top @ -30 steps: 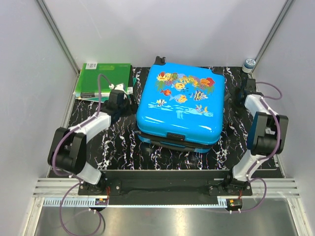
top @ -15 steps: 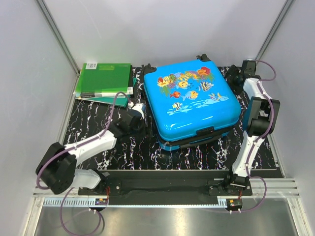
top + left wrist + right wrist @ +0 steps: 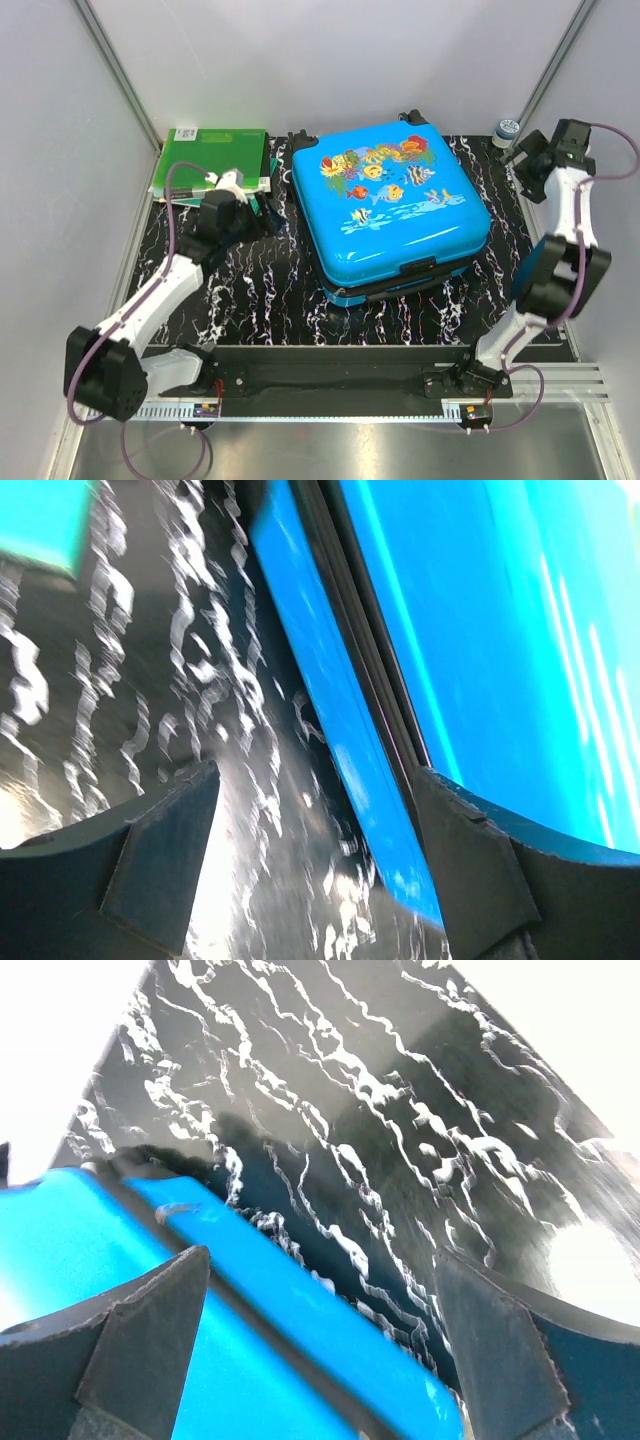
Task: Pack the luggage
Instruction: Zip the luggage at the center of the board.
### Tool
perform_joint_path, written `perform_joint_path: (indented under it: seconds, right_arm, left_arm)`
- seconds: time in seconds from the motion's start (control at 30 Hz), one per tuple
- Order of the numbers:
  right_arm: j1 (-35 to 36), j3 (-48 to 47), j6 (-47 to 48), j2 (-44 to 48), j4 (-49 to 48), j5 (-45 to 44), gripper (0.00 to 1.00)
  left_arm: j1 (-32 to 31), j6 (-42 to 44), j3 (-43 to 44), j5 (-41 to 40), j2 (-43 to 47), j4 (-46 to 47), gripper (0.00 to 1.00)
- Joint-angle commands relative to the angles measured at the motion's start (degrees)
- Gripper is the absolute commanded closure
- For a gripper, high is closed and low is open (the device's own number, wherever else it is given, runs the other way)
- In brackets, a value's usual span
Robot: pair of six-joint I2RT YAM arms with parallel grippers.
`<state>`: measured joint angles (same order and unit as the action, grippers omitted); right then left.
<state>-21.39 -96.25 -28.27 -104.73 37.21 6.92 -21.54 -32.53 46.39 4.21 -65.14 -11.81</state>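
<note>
The luggage (image 3: 395, 205) is a bright-blue hard-shell suitcase with a fish-and-coral print. It lies flat and closed on the black marbled mat (image 3: 260, 300), its black wheels at the back. My left gripper (image 3: 262, 208) is open and empty, just left of the suitcase's left edge, which shows in the left wrist view (image 3: 340, 740). My right gripper (image 3: 522, 158) is open and empty, raised near the back right corner of the suitcase; a blue corner of it shows in the right wrist view (image 3: 250, 1340).
Green folders (image 3: 210, 165) lie stacked at the back left of the mat, beside my left gripper. A small jar with a blue lid (image 3: 507, 130) stands at the back right corner. Grey walls close in the back and sides.
The suitcase was turned and shifted to the back right between the earliest frame and the middle one, then stayed put. My left gripper has pulled back toward the folders. My right gripper has risen and moved right.
</note>
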Motion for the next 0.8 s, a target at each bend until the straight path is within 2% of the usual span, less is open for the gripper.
perform_joint_path:
  seconds: [0.0, 0.17, 0.27, 0.37, 0.5, 0.67, 0.77]
  right_arm:
    - [1.79, 11.76, -1.87, 17.16, 1.46, -6.21, 0.0]
    - [1.79, 27.04, -4.24, 35.77, 1.63, -8.67, 0.0]
    - [1.79, 33.9, -7.58, 46.84, 2.95, -10.77, 0.0]
    - [1.7, 36.04, -8.29, 54.07, 6.44, -12.97, 0.0]
    - [1.79, 35.6, -7.15, 58.23, 12.96, -10.97, 0.0]
    - [1.79, 40.43, -7.23, 64.36, 19.91, -9.46, 0.0]
    - [1.79, 43.42, -8.02, 67.8, 21.41, -9.21, 0.0]
  left_arm:
    - [4.12, 3.0, 10.35, 3.44, -7.26, 1.09, 0.17]
    - [9.05, 3.09, 22.23, 6.51, -19.46, 0.83, 0.17]
    - [10.55, 3.61, 29.44, 5.29, -26.84, 0.39, 0.17]
    - [11.34, 3.44, 36.47, 5.37, -32.66, -0.92, 0.17]
    - [12.66, 3.18, 43.25, 5.02, -42.84, -1.98, 0.18]
    - [12.75, 2.65, 49.22, 6.07, -50.07, -1.99, 0.21]
    - [12.75, 2.48, 49.59, 5.99, -51.66, -0.85, 0.21]
